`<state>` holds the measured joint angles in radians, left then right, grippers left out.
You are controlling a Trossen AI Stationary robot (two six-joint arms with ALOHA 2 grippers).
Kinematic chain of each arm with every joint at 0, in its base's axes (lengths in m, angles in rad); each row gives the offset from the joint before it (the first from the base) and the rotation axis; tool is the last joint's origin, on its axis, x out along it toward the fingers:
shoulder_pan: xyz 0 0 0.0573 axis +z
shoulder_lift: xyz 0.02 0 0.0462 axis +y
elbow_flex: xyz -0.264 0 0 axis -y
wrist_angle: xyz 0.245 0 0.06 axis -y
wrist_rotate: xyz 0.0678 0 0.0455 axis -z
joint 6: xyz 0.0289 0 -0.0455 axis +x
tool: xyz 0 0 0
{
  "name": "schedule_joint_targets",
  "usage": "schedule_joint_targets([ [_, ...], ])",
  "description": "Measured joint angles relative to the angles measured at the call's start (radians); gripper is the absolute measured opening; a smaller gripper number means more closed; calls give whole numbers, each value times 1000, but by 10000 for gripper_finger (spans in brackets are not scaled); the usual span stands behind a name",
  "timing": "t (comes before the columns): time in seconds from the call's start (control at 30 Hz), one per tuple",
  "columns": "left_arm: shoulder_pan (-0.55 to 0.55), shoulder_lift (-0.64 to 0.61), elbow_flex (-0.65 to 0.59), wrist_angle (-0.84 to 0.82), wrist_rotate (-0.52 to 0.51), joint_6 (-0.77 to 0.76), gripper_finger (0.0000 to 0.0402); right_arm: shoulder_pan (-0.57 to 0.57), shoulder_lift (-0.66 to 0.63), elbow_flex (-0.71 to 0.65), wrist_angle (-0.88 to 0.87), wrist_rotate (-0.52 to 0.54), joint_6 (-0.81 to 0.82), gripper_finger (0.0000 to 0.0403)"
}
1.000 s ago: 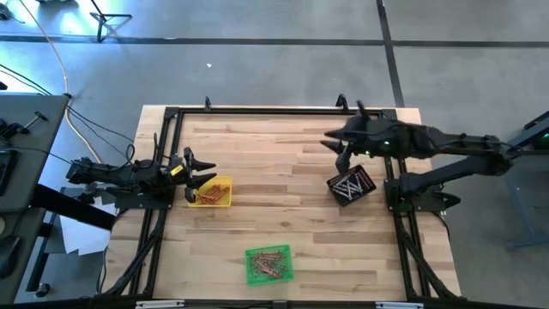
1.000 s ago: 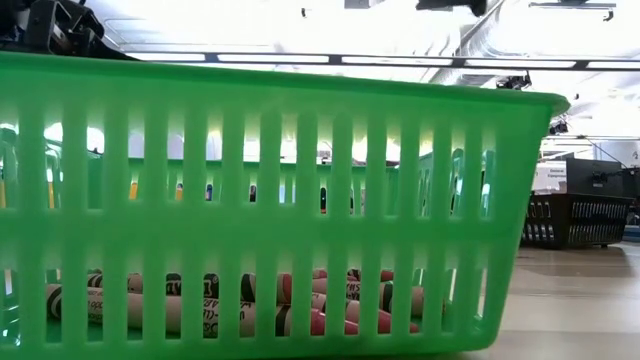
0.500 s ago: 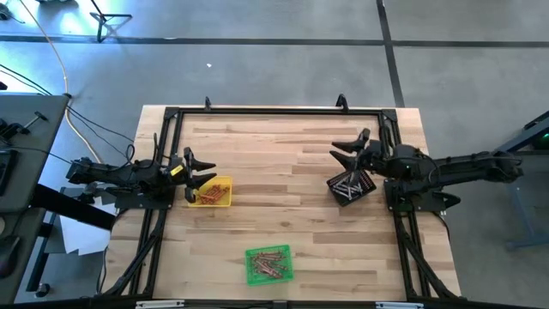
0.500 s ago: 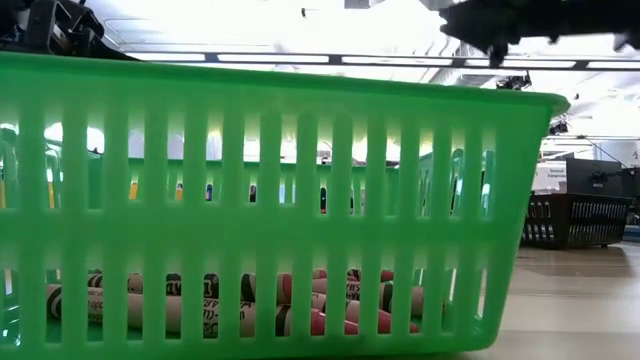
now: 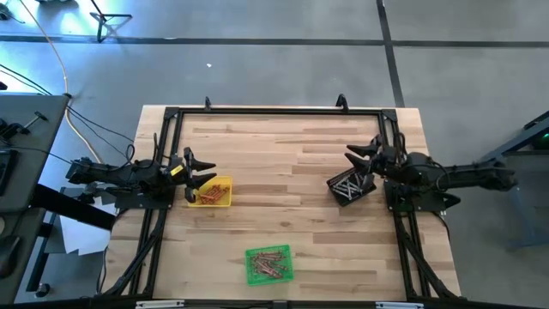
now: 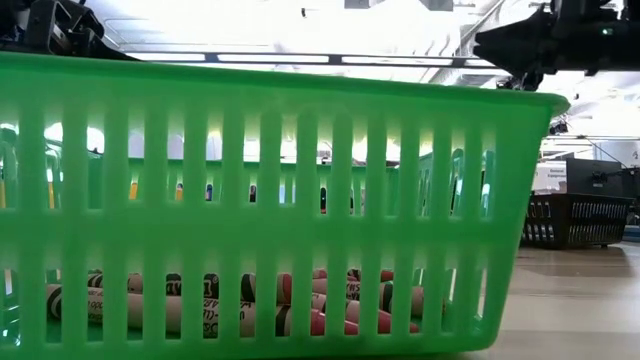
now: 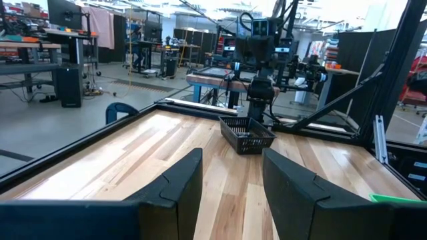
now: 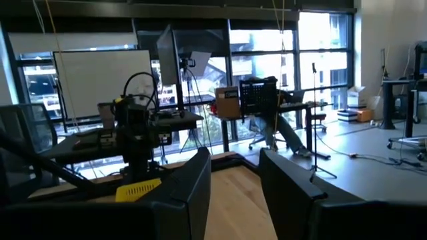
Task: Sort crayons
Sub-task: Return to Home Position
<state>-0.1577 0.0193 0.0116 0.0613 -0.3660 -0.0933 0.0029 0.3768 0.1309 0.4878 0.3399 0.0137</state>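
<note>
Overhead and table-level views of a wooden table (image 5: 292,223) bearing 3 small trays. Left gripper (image 5: 206,171): at the table's left edge, just beside the yellow tray (image 5: 225,181), fingers (image 7: 180,187) spread apart and holding nothing. Right gripper (image 5: 356,161): at the right edge, just beside the black tray (image 5: 339,196), its 2 fingers (image 8: 193,187) likewise parted and empty.

Crayons (image 5: 269,262) lie in all 3 trays. Reddish-orange ones lie in the yellow tray, on the table's left side. Brownish and reddish ones are heaped in the green tray (image 5: 252,275), near the front edge at mid-table. Pale ones lie crossed in the black tray, on the right side.

In the low view the green tray's slotted wall fills most of the frame, with wrapped crayons lying flat on its floor behind the slots; the black tray stands well apart, farther back on the right
</note>
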Motion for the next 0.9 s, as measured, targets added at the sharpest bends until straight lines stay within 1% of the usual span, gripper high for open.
schedule_joint_targets([
  [0.27, 0, 0, 0, 0, 0, 0, 141, 0, -130, -63, -37, 0, -13, 124],
  [0.9, 0, 0, 0, 0, 0, 0, 141, -16, -356, -65, -292, 5, -13, 124],
])
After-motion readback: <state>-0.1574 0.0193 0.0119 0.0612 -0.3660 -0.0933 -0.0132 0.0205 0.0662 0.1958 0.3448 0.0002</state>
